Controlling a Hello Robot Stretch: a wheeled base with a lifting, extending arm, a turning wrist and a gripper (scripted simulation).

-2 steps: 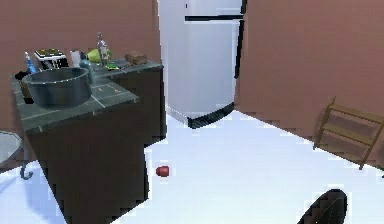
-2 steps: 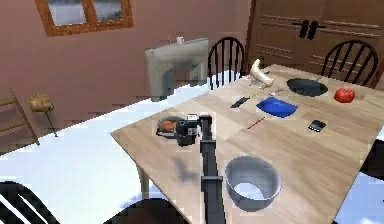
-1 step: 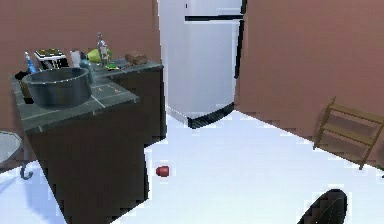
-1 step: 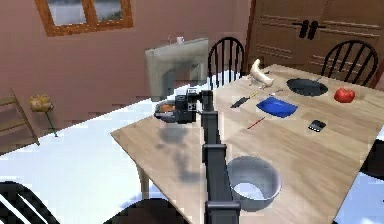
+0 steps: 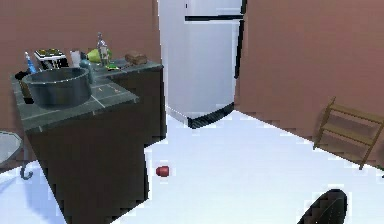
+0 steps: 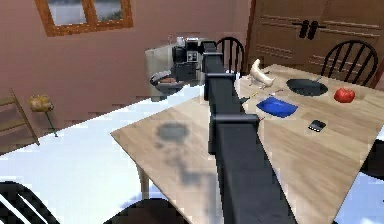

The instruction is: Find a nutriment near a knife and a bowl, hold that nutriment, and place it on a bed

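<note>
A wooden table [image 6: 190,140] spreads across the arm side view. My arm [image 6: 235,150] reaches over it, and the gripper [image 6: 178,62] sits at its far end, near the table's far corner. A dark bowl [image 6: 172,84] with something reddish in it stands at or just below the gripper, so I cannot tell whether the gripper holds anything. On the table's right part lie a red round fruit [image 6: 345,95], a dark dish [image 6: 305,87], a pale curved thing [image 6: 262,72], a blue flat thing [image 6: 278,105] and a small dark thing [image 6: 317,125]. A small red thing [image 5: 162,171] lies on the floor in the forward view.
Ahead are a dark kitchen counter [image 5: 100,130] with a large dark pot on it, a white fridge [image 5: 205,60] and a wooden rack [image 5: 350,130]. Dark chairs [image 6: 352,55] stand behind the table, another chair [image 6: 25,205] is at the bottom left, and a low shelf [image 6: 15,118] stands by the wall.
</note>
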